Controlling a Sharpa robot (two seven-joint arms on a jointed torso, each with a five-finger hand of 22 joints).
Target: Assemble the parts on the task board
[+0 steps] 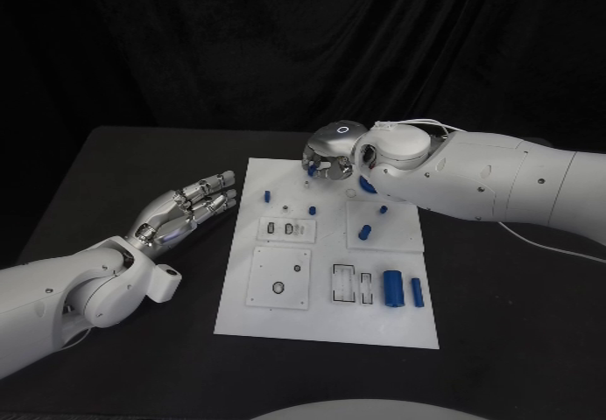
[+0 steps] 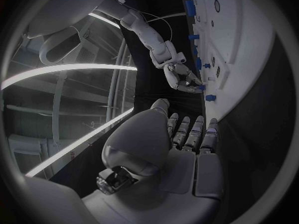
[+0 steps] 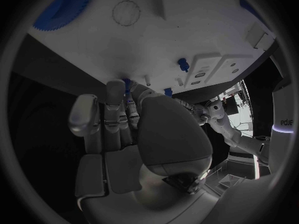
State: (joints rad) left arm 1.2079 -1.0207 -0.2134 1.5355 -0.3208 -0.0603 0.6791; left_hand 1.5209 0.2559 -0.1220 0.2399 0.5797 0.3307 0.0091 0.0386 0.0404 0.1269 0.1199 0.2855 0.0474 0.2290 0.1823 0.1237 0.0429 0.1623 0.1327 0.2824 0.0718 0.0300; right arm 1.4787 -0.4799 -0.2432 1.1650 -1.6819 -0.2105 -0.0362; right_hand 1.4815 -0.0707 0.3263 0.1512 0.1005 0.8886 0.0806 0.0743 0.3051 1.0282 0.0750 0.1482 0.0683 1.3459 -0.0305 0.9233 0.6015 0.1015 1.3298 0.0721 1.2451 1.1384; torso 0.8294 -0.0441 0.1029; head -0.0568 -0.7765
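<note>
I read the task as early to midway. The board lies in the middle of the table, and most blue parts are loose on it. Two long cylinders lie side by side near the board's lower right corner, beside open slots that hold nothing I can make out. One short peg lies on the right inset plate and another peg stands near the upper left. The square plate at lower left shows bare holes. A blue gear sits at the far edge, partly under my right arm; the right wrist view shows its toothed rim. Whether any part is already seated, I cannot tell. By my judgement most of the assembly remains.

My right hand hangs over the board's far edge, fingers curled downward toward a small part there. In the right wrist view a bit of blue shows at the fingertips, but I cannot tell whether it is pinched or merely beside them.

My left hand hovers off the board, just beside its left edge, palm up, fingers extended and slightly apart, holding nothing. The left wrist view confirms the flat bare palm.
</note>
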